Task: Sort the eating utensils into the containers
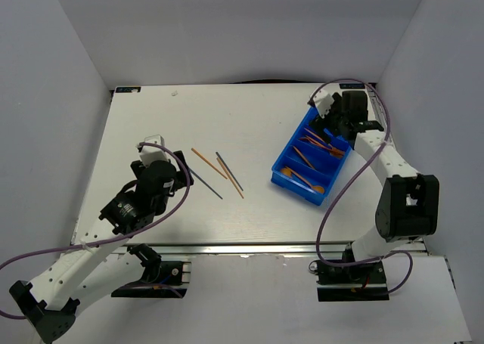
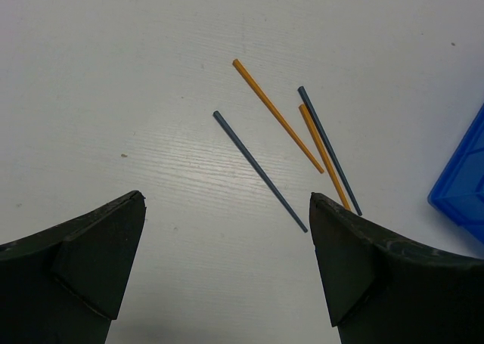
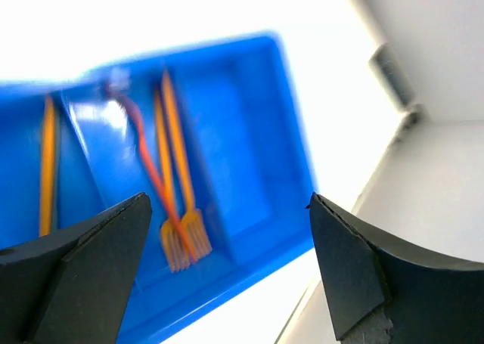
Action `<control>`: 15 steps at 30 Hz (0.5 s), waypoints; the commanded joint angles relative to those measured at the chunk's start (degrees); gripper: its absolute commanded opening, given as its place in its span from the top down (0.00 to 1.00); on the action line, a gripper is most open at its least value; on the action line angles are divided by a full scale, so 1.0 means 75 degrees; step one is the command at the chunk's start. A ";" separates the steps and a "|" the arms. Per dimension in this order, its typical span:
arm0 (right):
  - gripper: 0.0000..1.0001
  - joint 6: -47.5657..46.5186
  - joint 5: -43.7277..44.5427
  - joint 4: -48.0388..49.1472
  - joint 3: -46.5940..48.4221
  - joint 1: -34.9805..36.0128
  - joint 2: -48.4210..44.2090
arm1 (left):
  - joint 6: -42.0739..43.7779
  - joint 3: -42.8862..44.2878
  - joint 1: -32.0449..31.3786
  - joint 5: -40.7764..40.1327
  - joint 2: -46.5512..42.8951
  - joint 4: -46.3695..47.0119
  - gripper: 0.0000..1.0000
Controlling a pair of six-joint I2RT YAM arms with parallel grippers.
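Several thin sticks lie loose mid-table: two orange [image 1: 209, 163] [image 1: 236, 187] and two blue-grey [image 1: 229, 170] [image 1: 206, 184]. In the left wrist view they lie just ahead of my fingers: a blue-grey stick [image 2: 259, 170], an orange one [image 2: 277, 115], and an orange [image 2: 321, 151] and blue-grey [image 2: 333, 156] pair side by side. My left gripper [image 1: 181, 179] [image 2: 227, 199] is open and empty, high over the table. The blue tray [image 1: 281, 179] [image 3: 249, 125] holds orange forks [image 3: 178, 155], a red utensil [image 3: 144, 155] and other orange pieces [image 3: 48, 166]. My right gripper [image 1: 331, 122] [image 3: 228, 200] is open and empty above the tray's far end.
The tray's near corner [image 2: 463, 185] shows at the right edge of the left wrist view. White walls enclose the table on the left, back and right. The right wall stands close behind the tray [image 3: 423, 208].
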 commanded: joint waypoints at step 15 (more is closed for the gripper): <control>0.11 0.6697 0.2554 -0.0850 0.3534 0.5317 0.1727 | -0.1473 0.0460 0.0017 -0.3120 -0.0331 -0.1339 0.02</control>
